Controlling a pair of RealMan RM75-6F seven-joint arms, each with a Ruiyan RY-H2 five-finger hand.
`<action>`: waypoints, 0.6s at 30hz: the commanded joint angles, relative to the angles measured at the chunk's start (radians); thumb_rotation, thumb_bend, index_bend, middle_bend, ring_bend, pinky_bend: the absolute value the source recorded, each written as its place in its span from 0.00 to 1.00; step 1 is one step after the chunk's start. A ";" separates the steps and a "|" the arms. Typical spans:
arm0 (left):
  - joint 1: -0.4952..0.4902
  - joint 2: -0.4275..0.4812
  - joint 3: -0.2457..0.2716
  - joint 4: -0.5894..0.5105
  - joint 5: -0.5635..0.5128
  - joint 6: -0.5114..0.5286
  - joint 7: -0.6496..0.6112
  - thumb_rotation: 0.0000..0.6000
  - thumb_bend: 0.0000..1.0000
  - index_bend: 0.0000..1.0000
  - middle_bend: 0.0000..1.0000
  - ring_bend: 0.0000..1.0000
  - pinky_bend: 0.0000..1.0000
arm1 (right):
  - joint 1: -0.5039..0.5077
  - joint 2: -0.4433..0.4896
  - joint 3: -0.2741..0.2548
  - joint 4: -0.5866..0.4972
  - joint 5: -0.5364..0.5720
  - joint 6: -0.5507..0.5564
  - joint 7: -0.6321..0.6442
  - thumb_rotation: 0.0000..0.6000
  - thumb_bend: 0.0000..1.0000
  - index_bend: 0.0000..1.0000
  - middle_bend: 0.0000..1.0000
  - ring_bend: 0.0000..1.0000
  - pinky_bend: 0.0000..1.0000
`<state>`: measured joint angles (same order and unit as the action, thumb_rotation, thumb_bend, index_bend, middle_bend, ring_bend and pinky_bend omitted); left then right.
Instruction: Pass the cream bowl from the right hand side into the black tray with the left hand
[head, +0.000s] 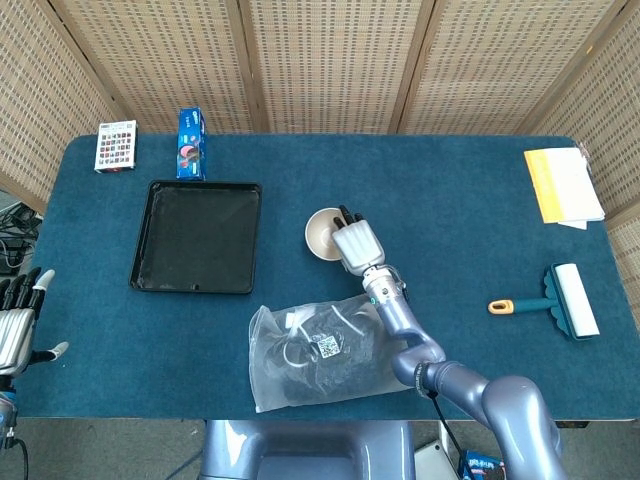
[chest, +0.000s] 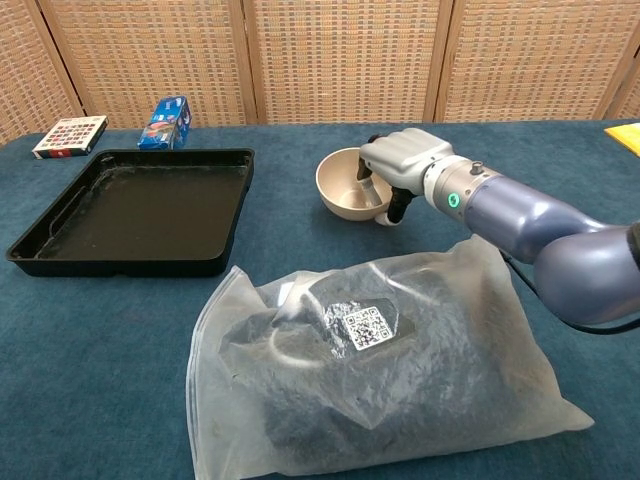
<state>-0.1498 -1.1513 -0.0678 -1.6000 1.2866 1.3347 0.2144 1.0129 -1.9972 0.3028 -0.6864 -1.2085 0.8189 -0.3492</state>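
Cream bowl (chest: 347, 186) near the middle of the blue table (head: 450, 190), upright and held by its right rim, well apart from the black tray (head: 196, 237) on the left. Hard to tell from either view whether lifted just clear of the cloth or resting on it. Right hand (head: 357, 245) clamped on that rim, fingers (chest: 377, 180) hooked down inside the bowl and the thumb (chest: 396, 209) against the outer wall, the grey-blue arm running back toward the near right. Left hand (head: 14, 322) at the near left edge of the head view, off the table, holding nothing, fingers straight and spread apart; not visible in the chest view.

Black tray lying flat, nothing in it. Clear plastic bag (head: 330, 345) with dark contents and a square code label lying just in front of the bowl, on the near side, partly under the right forearm. Blue box (head: 190, 143) just beyond the tray's far edge, a small patterned card box (head: 116, 146) further left by the far corner. Yellow and white papers (head: 563, 185) at the far right edge, and a lint roller (head: 558, 300) with an orange-tipped handle on the right side, nearer. Woven screen panels (head: 330, 60) standing behind the table.
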 joint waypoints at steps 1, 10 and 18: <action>-0.001 -0.001 0.001 0.001 0.001 -0.002 0.001 1.00 0.00 0.00 0.00 0.00 0.00 | 0.013 -0.018 0.000 0.020 -0.004 -0.006 0.013 1.00 0.50 0.69 0.33 0.12 0.32; -0.002 -0.001 0.002 0.003 0.001 -0.002 0.001 1.00 0.00 0.00 0.00 0.00 0.00 | 0.024 -0.037 -0.009 0.044 -0.007 -0.025 0.014 1.00 0.31 0.40 0.16 0.06 0.28; 0.003 0.005 0.003 -0.007 0.012 0.014 -0.004 1.00 0.00 0.00 0.00 0.00 0.00 | -0.002 0.012 -0.004 -0.050 -0.002 0.037 -0.055 1.00 0.25 0.17 0.03 0.00 0.26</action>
<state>-0.1478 -1.1471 -0.0646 -1.6068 1.2983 1.3478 0.2112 1.0208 -2.0024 0.2960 -0.7112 -1.2125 0.8371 -0.3842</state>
